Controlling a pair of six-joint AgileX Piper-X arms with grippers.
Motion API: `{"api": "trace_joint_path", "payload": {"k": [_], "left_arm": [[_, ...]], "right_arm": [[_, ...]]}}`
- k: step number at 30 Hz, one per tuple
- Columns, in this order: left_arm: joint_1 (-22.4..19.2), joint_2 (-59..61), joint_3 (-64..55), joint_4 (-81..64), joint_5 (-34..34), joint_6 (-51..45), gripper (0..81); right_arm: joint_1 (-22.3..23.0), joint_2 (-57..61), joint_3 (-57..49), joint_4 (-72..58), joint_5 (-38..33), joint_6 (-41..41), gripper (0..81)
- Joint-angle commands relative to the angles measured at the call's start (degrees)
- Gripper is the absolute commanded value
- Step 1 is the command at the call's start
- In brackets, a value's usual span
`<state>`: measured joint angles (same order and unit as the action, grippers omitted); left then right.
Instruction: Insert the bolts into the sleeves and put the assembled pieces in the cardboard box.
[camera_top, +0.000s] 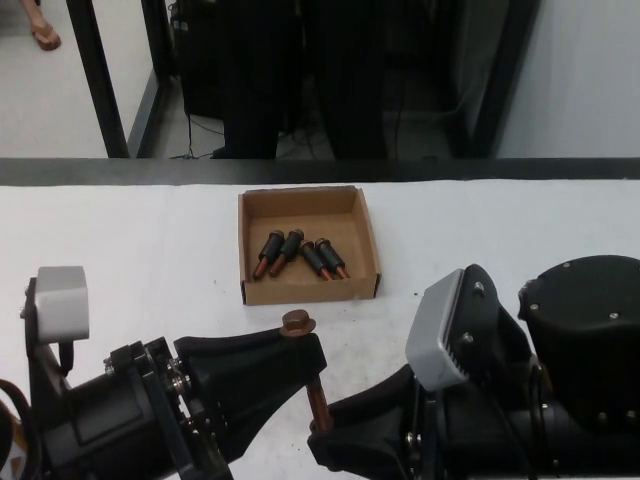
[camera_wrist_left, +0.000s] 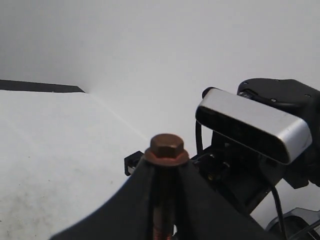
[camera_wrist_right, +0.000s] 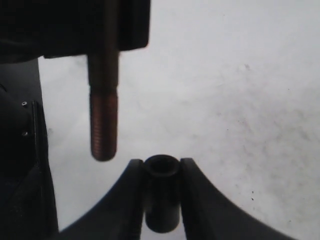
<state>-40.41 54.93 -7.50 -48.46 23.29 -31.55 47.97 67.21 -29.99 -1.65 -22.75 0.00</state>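
Bolt (camera_wrist_left: 166, 149) first: copper-coloured, with a flanged hex head, it stands upright in the left gripper (camera_wrist_left: 165, 170), whose dark fingers are closed on the shank just under the head. The threaded lower end hangs free below them.

The right gripper (camera_wrist_right: 161, 172) has its fingers closed on a black sleeve (camera_wrist_right: 161, 195), which is held upright with its open mouth facing up. The bolt's tip hangs near that mouth but off to one side of it (not inside; the right wrist view shows a gap between them).

Both grippers are over the near edge of the white bench (camera_top: 520, 230), around its middle, with the left arm on the left and the right arm on the right.

Farther back, roughly centred on the bench, lies the open cardboard box (camera_top: 305, 193). In it four assembled pieces (camera_top: 287, 251) lie side by side, dark sleeves with copper ends showing. Two slant one way and two the other, and all sit toward the near wall of the box.
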Motion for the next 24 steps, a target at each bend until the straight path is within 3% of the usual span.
{"api": "trace_joint_path", "payload": {"k": [1,24], "left_arm": [[-0.20,-0.54,-0.12,-2.88,2.01,2.46,0.8],[-0.20,-0.54,-0.12,-0.06,0.57,4.09,0.8]], "right_arm": [[0.02,-2.65,-0.86,2.77,-0.60,0.00,0.3],[0.02,-3.56,-1.22,-0.58,-0.72,2.64,0.3]]}}
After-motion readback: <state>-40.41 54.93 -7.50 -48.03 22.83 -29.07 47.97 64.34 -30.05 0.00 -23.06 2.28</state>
